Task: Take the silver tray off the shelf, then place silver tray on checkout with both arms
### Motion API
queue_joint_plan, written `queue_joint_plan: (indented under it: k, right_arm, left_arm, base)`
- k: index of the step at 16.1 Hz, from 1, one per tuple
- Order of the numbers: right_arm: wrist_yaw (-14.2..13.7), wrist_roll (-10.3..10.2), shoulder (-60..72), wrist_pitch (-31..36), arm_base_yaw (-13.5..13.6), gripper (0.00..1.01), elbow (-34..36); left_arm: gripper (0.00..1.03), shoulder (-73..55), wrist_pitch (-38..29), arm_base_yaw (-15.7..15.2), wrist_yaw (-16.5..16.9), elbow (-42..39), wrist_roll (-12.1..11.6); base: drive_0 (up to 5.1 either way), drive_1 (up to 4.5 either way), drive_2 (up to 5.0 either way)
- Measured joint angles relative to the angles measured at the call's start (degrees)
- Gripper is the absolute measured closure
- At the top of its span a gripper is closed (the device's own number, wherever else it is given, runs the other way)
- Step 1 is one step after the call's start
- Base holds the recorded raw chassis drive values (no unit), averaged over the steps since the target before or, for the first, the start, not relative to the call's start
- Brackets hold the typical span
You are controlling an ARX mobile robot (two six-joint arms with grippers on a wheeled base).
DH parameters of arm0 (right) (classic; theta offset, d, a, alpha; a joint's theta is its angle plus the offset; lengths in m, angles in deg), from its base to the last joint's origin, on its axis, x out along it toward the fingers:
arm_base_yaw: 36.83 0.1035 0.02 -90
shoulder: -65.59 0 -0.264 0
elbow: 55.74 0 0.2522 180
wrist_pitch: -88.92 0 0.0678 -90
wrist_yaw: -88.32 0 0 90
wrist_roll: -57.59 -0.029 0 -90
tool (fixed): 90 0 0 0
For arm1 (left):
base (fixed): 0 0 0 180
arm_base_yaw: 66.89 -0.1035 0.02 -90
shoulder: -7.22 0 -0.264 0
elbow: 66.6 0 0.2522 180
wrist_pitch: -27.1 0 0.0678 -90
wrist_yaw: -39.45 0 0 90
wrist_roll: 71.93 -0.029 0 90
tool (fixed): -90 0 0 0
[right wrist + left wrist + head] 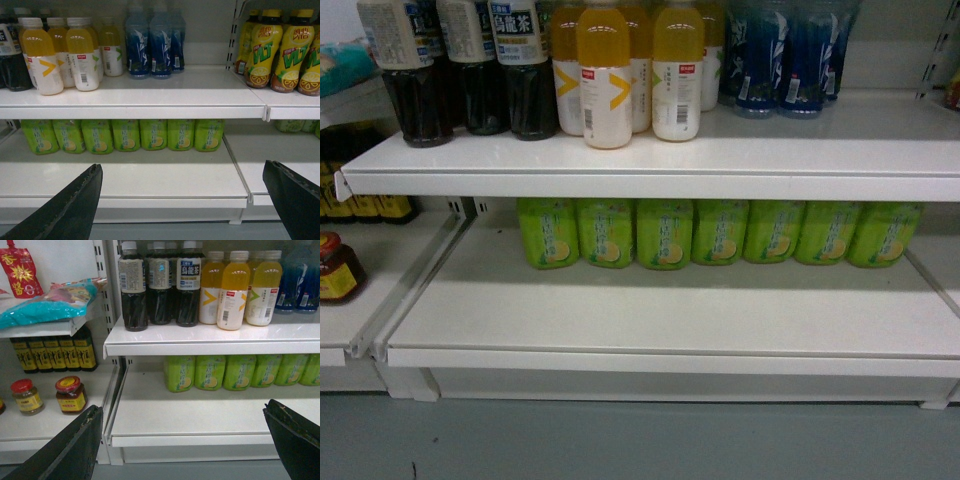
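The silver tray is out of view in all three views, and so is the checkout. The white shelf [670,310] fills the head view, its lower board bare in front of a row of bottles. In the left wrist view my left gripper [182,407] is open, its black fingers [75,445] wide apart with nothing between them, facing the lower shelf [200,415]. The right gripper [181,166] is also open and empty in front of the same shelf [150,175]. Neither gripper shows in the head view.
Green bottles [720,232] line the back of the lower board. The upper board holds dark tea bottles [470,70], yellow bottles [620,70] and blue bottles [790,60]. Jars [70,394] stand on the left bay, lemon drink bottles [285,50] on the right. Grey floor [620,440] lies below.
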Motion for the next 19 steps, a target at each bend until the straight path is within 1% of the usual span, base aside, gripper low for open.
queue_joint_plan:
  k: [19]
  right_arm:
    - [0.0,0.0,0.0,-0.07,0.0,0.03,0.0]
  left_arm:
    - [0.05,0.0,0.02,0.0,0.0,0.0,0.0]
  base:
    - [0.0,0.0,0.0]
